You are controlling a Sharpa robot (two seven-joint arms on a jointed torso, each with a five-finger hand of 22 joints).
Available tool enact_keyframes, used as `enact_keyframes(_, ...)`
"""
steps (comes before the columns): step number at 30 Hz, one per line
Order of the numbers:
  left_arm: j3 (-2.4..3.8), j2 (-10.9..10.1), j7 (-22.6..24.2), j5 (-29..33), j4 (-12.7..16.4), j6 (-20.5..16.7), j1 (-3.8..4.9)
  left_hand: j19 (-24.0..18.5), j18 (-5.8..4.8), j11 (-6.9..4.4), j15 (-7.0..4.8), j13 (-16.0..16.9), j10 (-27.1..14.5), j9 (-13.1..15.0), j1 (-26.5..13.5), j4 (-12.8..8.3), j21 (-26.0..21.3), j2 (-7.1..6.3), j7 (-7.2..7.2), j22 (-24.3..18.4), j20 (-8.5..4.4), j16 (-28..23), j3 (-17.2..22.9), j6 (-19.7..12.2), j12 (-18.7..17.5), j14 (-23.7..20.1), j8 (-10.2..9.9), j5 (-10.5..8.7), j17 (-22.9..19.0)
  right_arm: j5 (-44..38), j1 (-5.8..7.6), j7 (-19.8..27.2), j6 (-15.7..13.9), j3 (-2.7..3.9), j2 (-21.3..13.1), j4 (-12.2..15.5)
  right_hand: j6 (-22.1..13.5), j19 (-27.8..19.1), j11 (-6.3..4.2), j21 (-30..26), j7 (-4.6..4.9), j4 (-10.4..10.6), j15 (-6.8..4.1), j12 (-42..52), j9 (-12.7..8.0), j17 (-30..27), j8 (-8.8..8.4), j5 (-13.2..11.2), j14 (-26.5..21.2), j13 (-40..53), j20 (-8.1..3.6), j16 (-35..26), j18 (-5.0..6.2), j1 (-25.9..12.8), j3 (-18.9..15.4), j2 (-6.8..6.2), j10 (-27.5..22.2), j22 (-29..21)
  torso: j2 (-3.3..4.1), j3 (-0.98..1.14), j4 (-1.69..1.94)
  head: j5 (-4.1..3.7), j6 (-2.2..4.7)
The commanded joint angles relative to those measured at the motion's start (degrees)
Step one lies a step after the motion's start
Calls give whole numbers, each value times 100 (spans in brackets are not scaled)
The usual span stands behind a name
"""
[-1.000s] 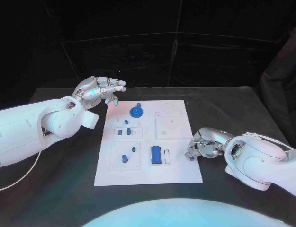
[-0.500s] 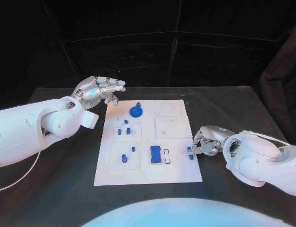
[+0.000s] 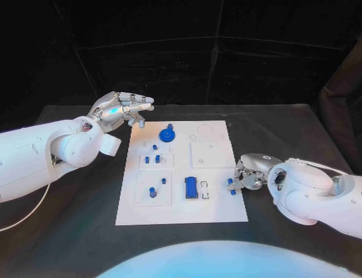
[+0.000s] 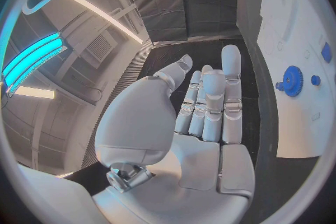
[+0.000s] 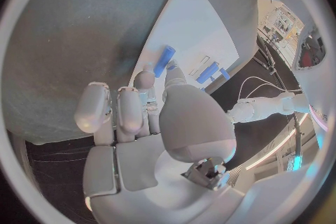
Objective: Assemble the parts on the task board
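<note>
My right hand (image 3: 249,176) pinches a small blue peg (image 3: 231,186) at the right edge of the task board (image 3: 214,215), just right of the blue block (image 3: 191,188) seated there. I judge the peg light, rigid and smooth, so I'd hold it by its upper end. My left hand (image 3: 120,109) hovers, released, off the board's far left corner, near the blue gear (image 3: 167,136). The black table (image 3: 80,231) around the board is flat, in a dark-curtained room.

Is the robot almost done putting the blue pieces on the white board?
Partly. A blue gear and several small blue parts sit in the task board. The right hand pinches a small blue peg at the board's edge, not yet placed. The left hand hovers empty.
</note>
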Motion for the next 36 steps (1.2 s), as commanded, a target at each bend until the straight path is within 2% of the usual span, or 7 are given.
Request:
enact_keyframes(1, 5, -7, 18, 22, 13, 73, 9, 5, 72, 2, 21, -5, -27, 1, -28, -8, -20, 44, -12, -5, 40, 10, -35, -34, 18, -12, -2, -14, -6, -135, 1, -73, 384, -3, 35, -29, 49, -37, -53, -27, 0, -68, -20, -40, 18, -10, 31, 57, 154, -16, -31, -26, -3, 167, 39, 25, -15, -17, -4, -2, -10, 8, -13)
enact_keyframes(8, 5, -14, 12, 22, 23, 82, 9, 8, 72, 1, 21, -5, -35, 1, -22, -5, -27, 53, -13, -11, 41, 14, -53, -38, 28, -14, 0, -14, -11, -506, -1, -129, 626, -3, 145, -100, 18, -49, -67, -53, -5, -321, -35, -135, 68, -44, 11, -120, 146, -73, -45, -67, 1, 590, 230, 79, -65, -47, -11, -1, 1, 13, -31)
enact_keyframes(13, 5, -29, 3, 21, 32, 87, 10, 8, 72, 1, 21, -5, -35, 1, -22, -5, -27, 53, -13, -11, 41, 14, -53, -38, 28, -14, 0, -14, -11, -763, -3, -150, 630, -4, 206, -120, -41, -43, -70, -65, 11, -566, -40, -239, 48, -46, -96, -419, 145, -133, -59, -86, -2, 1022, 618, 204, -115, -43, -8, -4, 11, 16, -34)
enact_keyframes(18, 5, -37, 2, 21, 37, 88, 10, 8, 72, 1, 21, -5, -35, 1, -22, -5, -27, 53, -13, -11, 41, 14, -53, -38, 28, -14, 0, -14, -11, -805, -4, -154, 502, -4, 223, -104, -32, -27, -63, -61, 23, -665, -34, -288, 6, -27, -195, -240, 152, -162, -55, -83, -7, 1121, 878, 240, -123, -22, -13, -4, 1, 19, -31)
enact_keyframes(22, 5, -36, 4, 21, 35, 90, 10, 8, 72, 1, 21, -5, -35, 1, -22, -5, -27, 53, -13, -11, 41, 14, -53, -38, 28, -14, 0, -14, -11, -662, -4, -129, 260, -4, 199, -34, 12, -2, -65, -46, 25, -648, -28, -277, -38, 13, -284, 60, 164, -154, -49, -61, -13, 1004, 1086, 172, -87, 15, -15, 4, -19, 24, -23)
enact_keyframes(28, 5, -28, 4, 20, 28, 93, 9, 8, 72, 1, 21, -5, -35, 1, -22, -5, -27, 53, -13, -11, 41, 14, -53, -38, 28, -14, 0, -14, -11, -138, -2, 27, -334, -1, 91, 178, 95, 33, -77, -20, 16, -481, -31, -295, -100, 36, -435, 685, 170, -165, -52, -56, -22, 693, 1601, -49, -54, 68, -12, -1, -1, -7, -19)
enact_keyframes(36, 5, -31, 0, 20, 35, 86, 9, 8, 72, 1, 21, -5, -35, 1, -22, -5, -27, 53, -13, -11, 41, 14, -53, -38, 28, -14, 0, -14, -11, 478, 0, 237, -843, 0, 62, 339, 230, 102, -74, 43, 10, -262, -42, -241, -122, 107, -588, 915, 189, -113, -56, -17, -44, 342, 2489, -456, 36, 204, -5, -4, 10, -4, -26)
